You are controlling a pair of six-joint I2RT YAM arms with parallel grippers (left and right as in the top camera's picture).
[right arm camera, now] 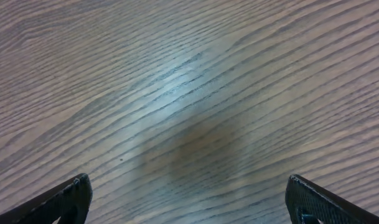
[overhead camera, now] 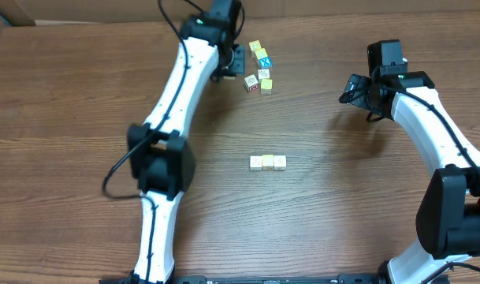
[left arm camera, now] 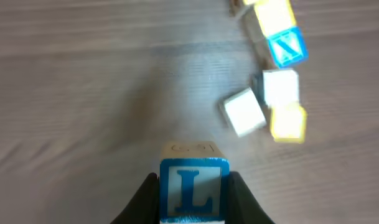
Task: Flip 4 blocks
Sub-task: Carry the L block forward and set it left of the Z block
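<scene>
A: Where is the L block?

B: Between the left jaws. They pinch it on two flat sides, and the blue L faces the wrist camera. It is at the far side of the surface, near the bunch of other cubes with the X cube, but not touching them. It hangs well above the wood.

A: Will it be hard to flip?

B: I think not. It looks like wood, small, light and hard, so it won't squash. The sides look smooth, though, so it might slip or spin if held by a corner. The best hold is flat on two opposite sides, in the middle.

A: And the right jaws?

B: Spread wide over bare wood, holding nothing, well apart from every block.
</scene>
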